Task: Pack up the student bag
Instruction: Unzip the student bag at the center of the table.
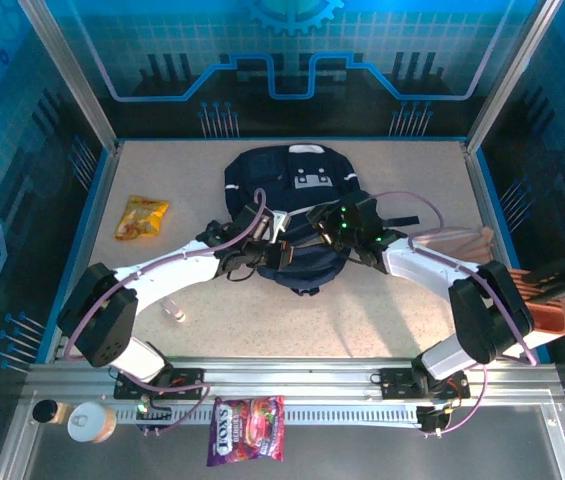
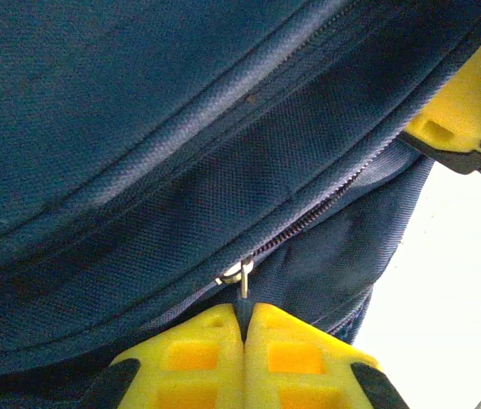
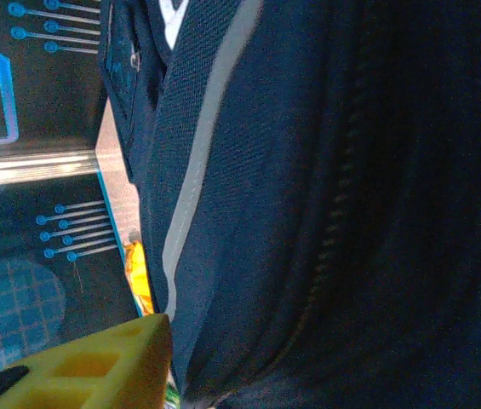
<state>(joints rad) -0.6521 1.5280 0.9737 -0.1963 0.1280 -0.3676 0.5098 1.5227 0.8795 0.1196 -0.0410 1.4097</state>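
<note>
The student bag [image 1: 297,195], dark navy with a grey-white top patch, lies in the middle of the table. My left gripper [image 1: 270,250] is at the middle of its near side. In the left wrist view, the left gripper [image 2: 244,317] has its yellow fingers pressed together on the dark pull tab hanging from the metal zipper slider [image 2: 237,273]. My right gripper [image 1: 340,228] sits on the bag's near right part. One yellow finger [image 3: 108,365] lies against the navy fabric [image 3: 325,204]. The other finger is hidden, so its state is unclear.
A yellow snack packet [image 1: 142,217] lies on the table's left side. A purple candy bag [image 1: 248,430] and a capped cup [image 1: 90,421] rest on the near rail. A brown tray [image 1: 552,305] stands at the right edge. A small clear item [image 1: 175,314] lies near the left arm.
</note>
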